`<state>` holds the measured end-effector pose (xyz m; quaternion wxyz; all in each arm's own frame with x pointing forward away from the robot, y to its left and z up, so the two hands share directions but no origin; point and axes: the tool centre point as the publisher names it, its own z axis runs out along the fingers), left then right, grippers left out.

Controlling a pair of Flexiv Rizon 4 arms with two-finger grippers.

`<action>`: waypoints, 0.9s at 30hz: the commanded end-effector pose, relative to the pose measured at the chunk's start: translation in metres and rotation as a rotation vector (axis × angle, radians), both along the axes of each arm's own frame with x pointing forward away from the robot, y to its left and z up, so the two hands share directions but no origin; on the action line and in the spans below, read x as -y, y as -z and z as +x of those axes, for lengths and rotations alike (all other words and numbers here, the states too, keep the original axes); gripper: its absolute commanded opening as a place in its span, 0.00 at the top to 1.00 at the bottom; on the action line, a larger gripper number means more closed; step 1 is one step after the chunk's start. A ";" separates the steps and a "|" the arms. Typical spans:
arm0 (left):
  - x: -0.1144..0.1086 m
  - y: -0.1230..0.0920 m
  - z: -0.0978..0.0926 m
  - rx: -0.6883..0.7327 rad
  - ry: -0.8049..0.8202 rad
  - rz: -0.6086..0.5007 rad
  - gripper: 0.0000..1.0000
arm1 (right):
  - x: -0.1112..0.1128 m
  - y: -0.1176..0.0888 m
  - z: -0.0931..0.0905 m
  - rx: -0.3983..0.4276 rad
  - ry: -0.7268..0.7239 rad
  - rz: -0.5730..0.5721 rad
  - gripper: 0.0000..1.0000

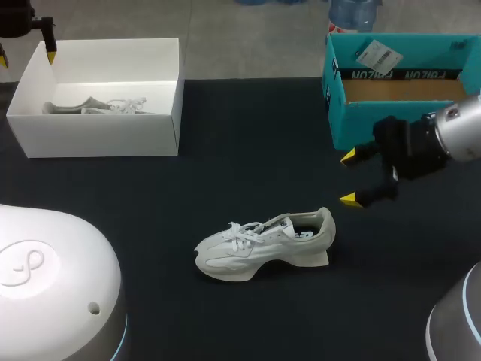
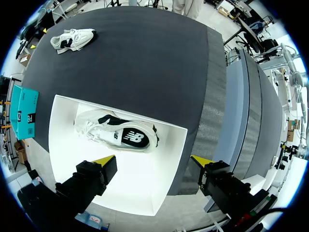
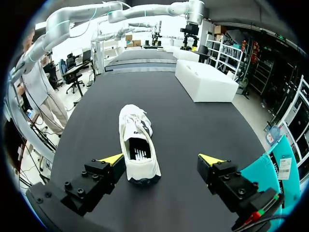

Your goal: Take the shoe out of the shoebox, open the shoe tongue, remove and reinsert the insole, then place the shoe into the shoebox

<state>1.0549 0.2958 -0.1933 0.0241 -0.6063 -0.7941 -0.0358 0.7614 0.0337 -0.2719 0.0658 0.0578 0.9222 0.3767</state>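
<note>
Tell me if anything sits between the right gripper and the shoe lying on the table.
Nothing visible does. The right gripper, fingers open, hangs beyond the heel of the shoe, and only bare black table lies between them. The teal box stands beside the gripper, off that line.

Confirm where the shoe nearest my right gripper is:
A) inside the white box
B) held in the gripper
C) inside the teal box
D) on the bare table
D: the shoe lies on the black table, ahead of the open right gripper and untouched by it.
</note>
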 end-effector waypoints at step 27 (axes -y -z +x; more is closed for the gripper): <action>0.000 0.000 -0.002 0.003 0.000 0.003 0.00 | 0.059 0.054 -0.072 0.034 -0.105 0.081 0.00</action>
